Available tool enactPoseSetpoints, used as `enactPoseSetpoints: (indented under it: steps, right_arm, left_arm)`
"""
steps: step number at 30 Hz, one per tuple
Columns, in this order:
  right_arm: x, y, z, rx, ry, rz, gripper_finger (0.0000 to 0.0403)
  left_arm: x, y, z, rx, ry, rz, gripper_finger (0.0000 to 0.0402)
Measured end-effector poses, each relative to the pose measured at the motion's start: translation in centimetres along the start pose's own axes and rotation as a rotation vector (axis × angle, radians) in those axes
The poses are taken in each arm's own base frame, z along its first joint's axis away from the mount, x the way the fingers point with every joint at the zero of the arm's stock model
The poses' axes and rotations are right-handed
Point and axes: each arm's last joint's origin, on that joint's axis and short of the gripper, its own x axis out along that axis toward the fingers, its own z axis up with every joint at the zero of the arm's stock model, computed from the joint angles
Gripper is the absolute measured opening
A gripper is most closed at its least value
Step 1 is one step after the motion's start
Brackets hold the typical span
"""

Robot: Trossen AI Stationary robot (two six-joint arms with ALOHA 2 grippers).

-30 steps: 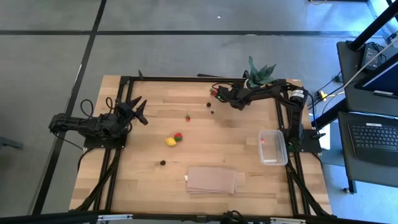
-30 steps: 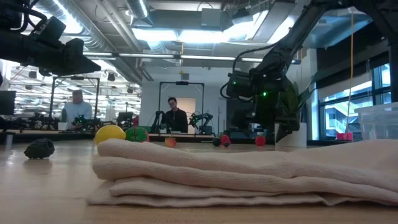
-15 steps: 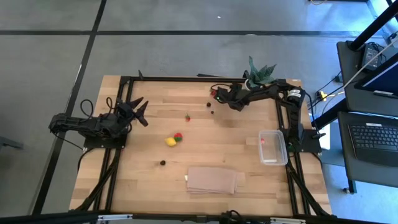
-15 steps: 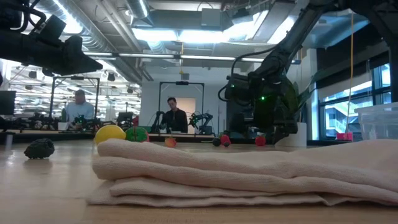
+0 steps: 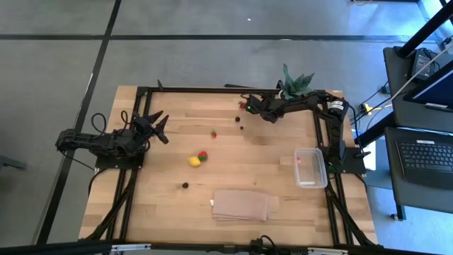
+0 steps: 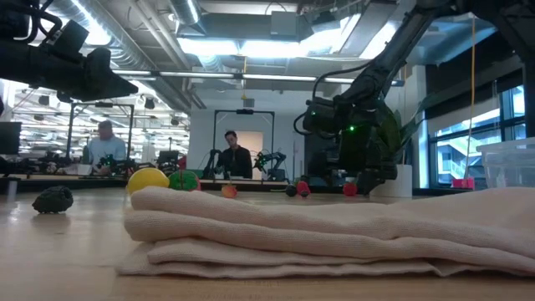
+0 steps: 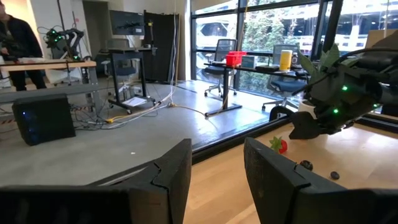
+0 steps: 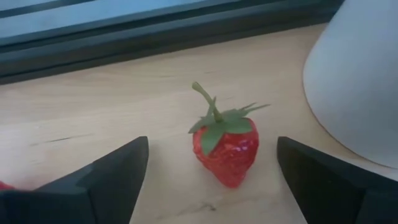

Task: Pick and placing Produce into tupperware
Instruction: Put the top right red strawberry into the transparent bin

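Note:
A red strawberry (image 8: 225,149) with a green stem lies on the wood near the table's far edge (image 5: 243,105). My right gripper (image 8: 211,186) is open and slants down over it, with one finger on each side and neither touching. The clear tupperware (image 5: 311,167) stands at the right edge with one red piece inside. A yellow piece (image 5: 194,161) and a red-and-green piece (image 5: 203,156) lie mid-table. A small red piece (image 5: 213,133) and dark berries (image 5: 185,185) (image 5: 242,128) lie apart from them. My left gripper (image 5: 161,127) waits open at the left.
A spiky plant in a white pot (image 8: 354,81) stands right beside the strawberry at the far right corner (image 5: 294,83). A folded tan cloth (image 5: 241,205) lies near the front edge. A black frame rail runs along the far edge (image 8: 155,37).
My right arm's wrist has swung slightly toward the far edge beside the strawberry. The fruit pieces and the left arm have kept still.

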Motion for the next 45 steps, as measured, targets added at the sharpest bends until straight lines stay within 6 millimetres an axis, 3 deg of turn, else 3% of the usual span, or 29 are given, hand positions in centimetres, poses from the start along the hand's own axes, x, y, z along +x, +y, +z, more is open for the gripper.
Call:
enactPoseSetpoints:
  steps: [7, 29, 39, 45]
  right_arm:
    - [0.0, 0.0, 0.0, 0.0, -0.001, 0.001, 0.0334]
    - [0.0, 0.1, 0.0, 0.002, -0.005, 0.001, 0.0141]
    - [-0.4, 0.3, -0.6, -0.015, 0.001, 0.015, 0.0147]
    - [-2.7, 1.5, -2.0, -0.055, 0.032, 0.102, 0.0138]
  left_arm:
    - [0.0, 0.0, 0.0, 0.0, 0.0, 0.0, 0.014]
    - [0.0, 0.0, 0.0, 0.0, 0.0, 0.0, 0.014]
    - [0.0, 0.0, 0.0, 0.001, 0.0, 0.0, 0.014]
    - [0.0, 0.0, 0.0, 0.001, 0.0, 0.0, 0.014]
